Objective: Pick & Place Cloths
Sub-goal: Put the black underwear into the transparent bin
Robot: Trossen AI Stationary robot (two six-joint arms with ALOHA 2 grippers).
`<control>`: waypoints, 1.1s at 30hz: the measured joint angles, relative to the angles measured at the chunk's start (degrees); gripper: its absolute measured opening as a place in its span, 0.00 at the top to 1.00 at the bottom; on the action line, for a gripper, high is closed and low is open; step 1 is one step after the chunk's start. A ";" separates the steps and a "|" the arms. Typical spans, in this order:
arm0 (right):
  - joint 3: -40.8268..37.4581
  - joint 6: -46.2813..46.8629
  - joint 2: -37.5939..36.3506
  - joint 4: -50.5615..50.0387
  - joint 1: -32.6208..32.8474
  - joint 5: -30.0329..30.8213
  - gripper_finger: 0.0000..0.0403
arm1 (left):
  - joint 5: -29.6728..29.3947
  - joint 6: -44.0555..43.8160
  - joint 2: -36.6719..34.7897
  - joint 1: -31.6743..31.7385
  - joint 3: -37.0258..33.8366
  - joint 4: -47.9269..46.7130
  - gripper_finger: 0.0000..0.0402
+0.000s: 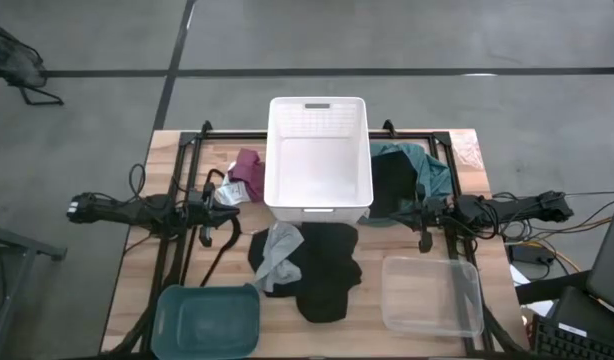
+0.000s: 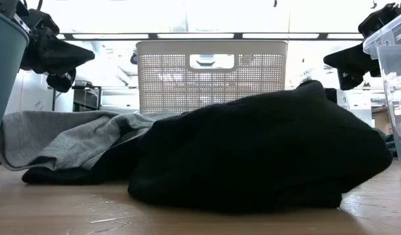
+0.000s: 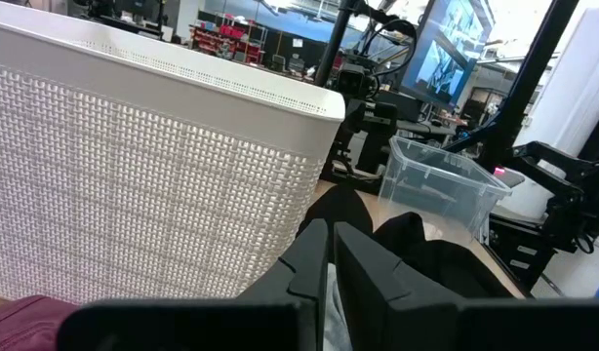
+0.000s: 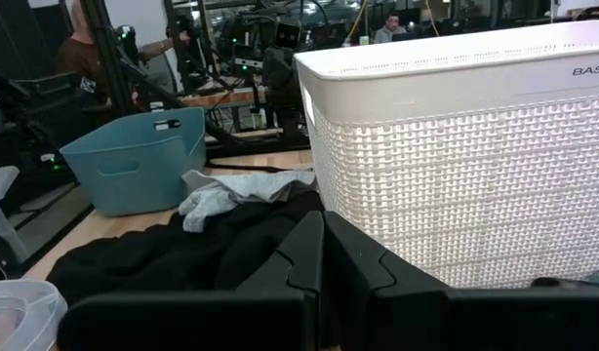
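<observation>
The black cloths (image 1: pixel 325 268) lie heaped on the table in front of the white basket (image 1: pixel 318 160), with the light grey cloth (image 1: pixel 280 250) draped over their left part. The maroon cloth (image 1: pixel 249 172) and the small white cloth (image 1: pixel 227 195) lie left of the basket. The teal-green cloth (image 1: pixel 427 165) and another black cloth (image 1: pixel 391 185) lie on its right. My left gripper (image 3: pixel 331 255) hovers shut beside the basket's left wall, in front of the maroon cloth (image 3: pixel 26 322). My right gripper (image 4: pixel 322 246) hovers shut at the basket's right wall. Neither holds anything.
A teal tray (image 1: pixel 207 320) sits at the table's near left and a clear tray (image 1: pixel 432 295) at its near right. The basket (image 2: pixel 210 75) stands behind the cloth heap (image 2: pixel 253 153). People and equipment show in the room beyond the table.
</observation>
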 joint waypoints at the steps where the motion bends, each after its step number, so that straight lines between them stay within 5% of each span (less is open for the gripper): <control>1: -0.01 1.32 0.00 0.30 0.00 -0.16 0.98 | -0.01 0.00 0.00 0.01 0.00 0.01 0.93; 9: -0.01 44.99 -0.04 13.25 -0.02 -1.44 0.98 | 0.00 0.00 0.00 0.01 -0.02 0.01 0.93; 15: -0.01 57.01 -0.06 22.64 -0.02 3.28 0.98 | 0.00 0.00 0.00 -0.01 -0.02 0.01 0.93; 22: 4.56 54.87 1.20 22.88 -0.02 4.18 0.98 | -0.01 0.00 0.00 -0.01 -0.02 0.00 0.93; 25: 13.59 50.66 4.28 11.04 0.00 4.26 0.98 | 0.00 0.00 0.00 0.01 -0.02 -0.01 0.93; 33: 45.33 47.33 22.02 -51.71 -0.02 5.19 0.97 | -0.01 0.00 0.00 -0.01 0.00 0.01 0.93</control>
